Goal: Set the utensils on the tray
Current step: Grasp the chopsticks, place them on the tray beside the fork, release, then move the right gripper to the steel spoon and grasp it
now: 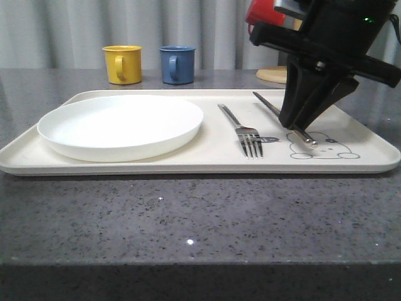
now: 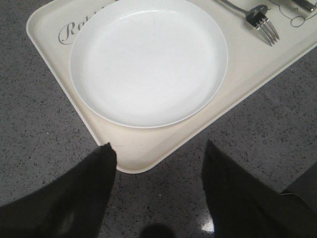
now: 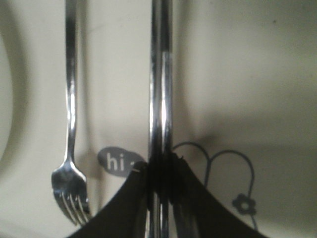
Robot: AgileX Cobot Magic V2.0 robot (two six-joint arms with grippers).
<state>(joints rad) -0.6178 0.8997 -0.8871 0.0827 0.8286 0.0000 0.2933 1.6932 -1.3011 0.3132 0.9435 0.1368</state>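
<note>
While the right gripper (image 1: 305, 135) stands low over the rabbit drawing (image 1: 319, 147) on the tray (image 1: 207, 164), its dark fingers (image 3: 195, 198) are pressed together on the chopsticks (image 1: 282, 116), which lie as a close pair with their near ends at the fingertips and their long axis running away from the gripper toward the far rim, slanting a little to the left. In the right wrist view the two shiny rods (image 3: 161, 89) pass straight between the fingers, with the "hi" bubble (image 3: 117, 161) just beside the pinch on the fork's side. Just left of this gripper the fork (image 1: 241, 130) lies flat on the tray, roughly parallel to the chopsticks, tines toward the near rim and handle pointing to the far rim, apart from the chopsticks and from the plate. Farther left of the gripper, the round white plate (image 1: 122, 125) sits on the tray's left part, well apart from both utensils. The left gripper (image 2: 158, 188) hangs over the grey speckled worktop (image 1: 188, 226) at the tray's near left corner (image 2: 129, 158), its fingers spread wide and pinching nothing. Beyond the tray, a yellow mug (image 1: 122, 64) and a blue mug (image 1: 177, 64) stand side by side on the worktop, far left of the right gripper, and behind that gripper a pale round disc (image 1: 273, 74) lies under something red (image 1: 263, 14).
</note>
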